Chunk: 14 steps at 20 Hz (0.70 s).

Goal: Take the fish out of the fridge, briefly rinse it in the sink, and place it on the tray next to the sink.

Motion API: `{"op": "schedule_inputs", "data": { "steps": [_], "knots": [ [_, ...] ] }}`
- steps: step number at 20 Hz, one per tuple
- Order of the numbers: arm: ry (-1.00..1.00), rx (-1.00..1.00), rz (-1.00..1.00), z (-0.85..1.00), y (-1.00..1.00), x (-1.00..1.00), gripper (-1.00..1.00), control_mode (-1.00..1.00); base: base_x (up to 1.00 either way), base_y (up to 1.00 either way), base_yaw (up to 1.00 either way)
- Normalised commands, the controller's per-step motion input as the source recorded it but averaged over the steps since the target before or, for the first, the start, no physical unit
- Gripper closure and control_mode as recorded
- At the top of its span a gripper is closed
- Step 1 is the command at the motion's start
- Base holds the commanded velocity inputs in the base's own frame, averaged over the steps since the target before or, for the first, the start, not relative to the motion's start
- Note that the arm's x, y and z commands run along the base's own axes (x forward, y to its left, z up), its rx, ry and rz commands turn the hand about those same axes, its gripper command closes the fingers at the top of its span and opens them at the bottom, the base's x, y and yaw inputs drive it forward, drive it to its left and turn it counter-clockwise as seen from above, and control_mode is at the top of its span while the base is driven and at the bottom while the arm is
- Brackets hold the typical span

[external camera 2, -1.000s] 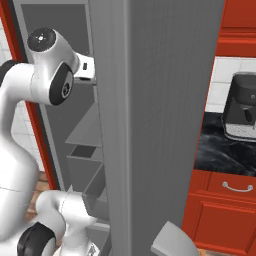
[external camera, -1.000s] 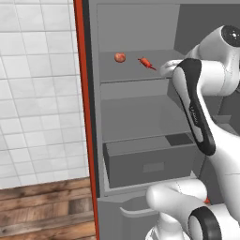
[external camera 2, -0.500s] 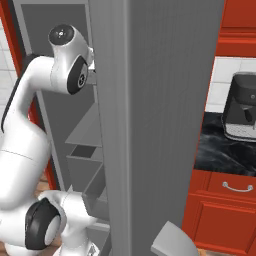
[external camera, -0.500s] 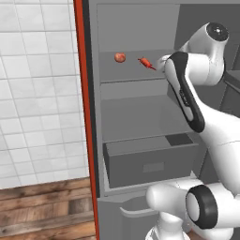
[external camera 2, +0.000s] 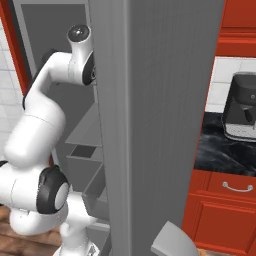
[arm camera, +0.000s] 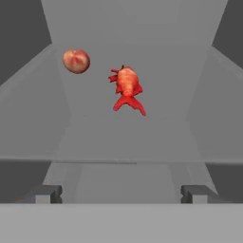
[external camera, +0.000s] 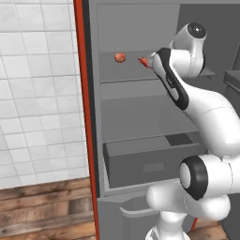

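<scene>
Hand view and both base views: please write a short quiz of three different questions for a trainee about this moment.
1. True or false: the end effector grips the fish.
2. In the hand view, the round reddish ball lies on which side of the fish: A left, B right?
3. Fill in: the fish lies on a shelf of the ___.

Key: 1 false, its fingers are apart and short of the fish; 2 A; 3 fridge.

We see the grey upper shelf of the fridge stretching ahead of the end effector. Two things lie directly on it: the fish, straight ahead of the end effector with its tail toward us, and a round reddish-pink ball, farther back and to the fish's left, apart from it.
</scene>
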Motion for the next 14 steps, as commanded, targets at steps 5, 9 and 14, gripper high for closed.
{"op": "schedule_inputs", "data": {
  "steps": [5, 9, 14],
  "knots": [
    [0.05, 0.00, 0.00, -0.18, 0.00, 0.71, -1.00, -1.00, 0.00, 0.00, 0.00],
    [0.05, 0.00, 0.00, -0.30, 0.00, 0.77, -1.00, -1.00, 0.00, 0.00, 0.00],
    [0.03, 0.00, 0.00, -0.30, 0.00, 0.72, -1.00, -1.00, 0.00, 0.00, 0.00]
  ]
}}
